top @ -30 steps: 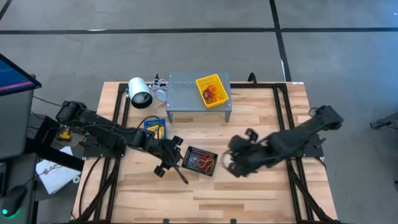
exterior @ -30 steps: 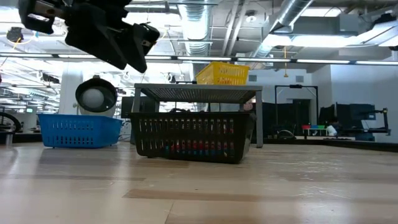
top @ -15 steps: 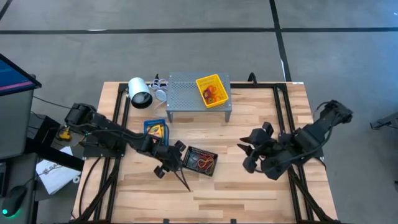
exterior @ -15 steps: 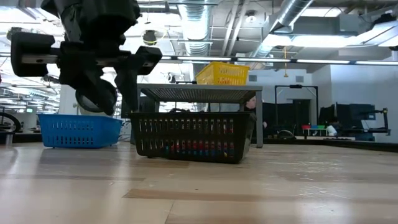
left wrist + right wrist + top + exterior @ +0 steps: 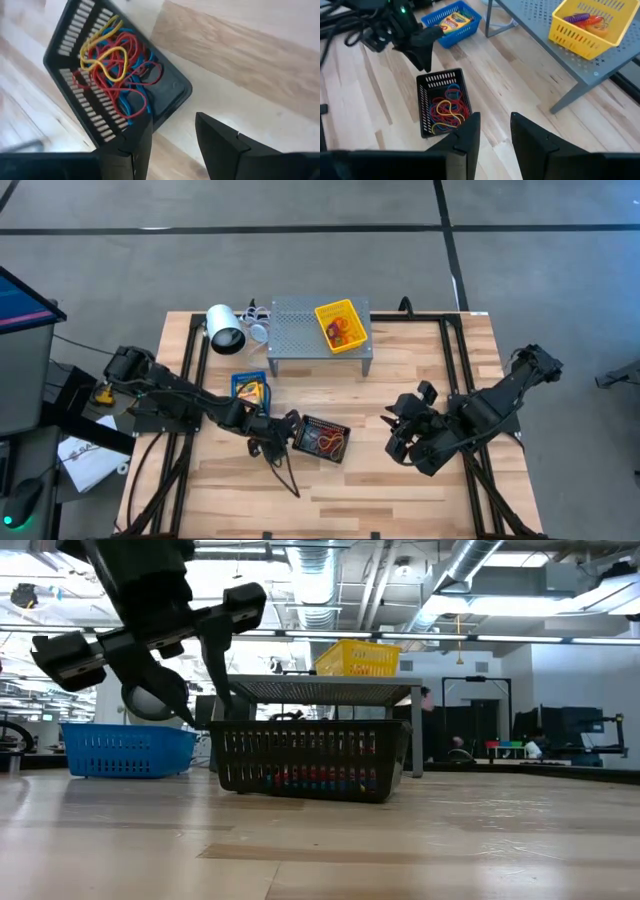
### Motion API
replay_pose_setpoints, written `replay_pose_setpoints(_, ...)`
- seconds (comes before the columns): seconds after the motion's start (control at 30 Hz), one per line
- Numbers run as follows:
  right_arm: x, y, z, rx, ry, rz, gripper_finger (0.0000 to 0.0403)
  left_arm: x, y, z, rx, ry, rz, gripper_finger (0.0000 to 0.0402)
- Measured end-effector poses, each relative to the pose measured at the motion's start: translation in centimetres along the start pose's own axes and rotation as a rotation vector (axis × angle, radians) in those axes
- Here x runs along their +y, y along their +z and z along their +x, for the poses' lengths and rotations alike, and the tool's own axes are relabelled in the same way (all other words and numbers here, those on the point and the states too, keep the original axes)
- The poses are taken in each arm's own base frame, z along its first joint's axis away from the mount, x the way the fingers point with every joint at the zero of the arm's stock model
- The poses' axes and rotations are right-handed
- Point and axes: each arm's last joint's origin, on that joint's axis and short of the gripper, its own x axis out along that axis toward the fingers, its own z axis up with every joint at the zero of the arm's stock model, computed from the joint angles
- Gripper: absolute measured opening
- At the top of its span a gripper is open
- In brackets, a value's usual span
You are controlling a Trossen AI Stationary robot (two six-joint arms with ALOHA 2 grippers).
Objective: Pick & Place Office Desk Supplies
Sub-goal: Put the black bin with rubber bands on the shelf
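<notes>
Red, blue and yellow rubber bands (image 5: 117,70) lie tangled in a small black bin (image 5: 322,438) in the middle of the table. My left gripper (image 5: 280,437) is open and hovers just left of that bin, its fingers (image 5: 132,150) over the bin's corner without touching it. My right gripper (image 5: 395,438) is open, in the air to the bin's right. Yellow-green crayon boxes (image 5: 454,20) lie in a blue bin (image 5: 250,388). More coloured loops (image 5: 582,20) sit in a yellow bin (image 5: 340,325).
The yellow bin stands on top of a grey perforated shelf (image 5: 300,330) at the table's far side. A white cylindrical lamp or camera (image 5: 226,330) lies left of the shelf. Bare wood shows at the near edge (image 5: 330,500) and between the black bin and my right gripper.
My right gripper has drawn back from beside the black bin toward the table's right edge. My left gripper has stayed by the bin's left side and turned about its wrist, and it stands lower in the low view. The bins have not moved.
</notes>
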Motion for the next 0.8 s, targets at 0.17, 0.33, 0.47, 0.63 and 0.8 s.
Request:
replay_pose_setpoints(0.17, 0.2, -0.1, 0.2, 0.008, -0.004, -0.009, 0.0103, 0.3, 0.2, 0.0, -0.017, 0.028, 0.112, 0.0144)
replay_pose_setpoints(0.33, 0.2, -0.2, 0.2, 0.015, 0.0, -0.01, 0.0103, 0.4, 0.2, 0.0, -0.021, 0.038, 0.175, 0.0144)
replay_pose_setpoints(0.47, 0.2, -0.2, 0.2, 0.015, 0.0, -0.009, 0.0103, 0.3, 0.1, 0.1, -0.026, 0.013, 0.225, 0.0144)
replay_pose_setpoints(0.63, 0.3, -0.1, 0.2, 0.013, 0.003, -0.007, 0.0103, 0.3, -0.2, 1.1, -0.029, -0.007, 0.236, 0.0144)
replay_pose_setpoints(0.8, 0.3, -0.1, 0.2, 0.014, 0.01, -0.001, 0.0103, 0.2, -0.1, 2.0, -0.028, -0.007, 0.287, 0.0144)
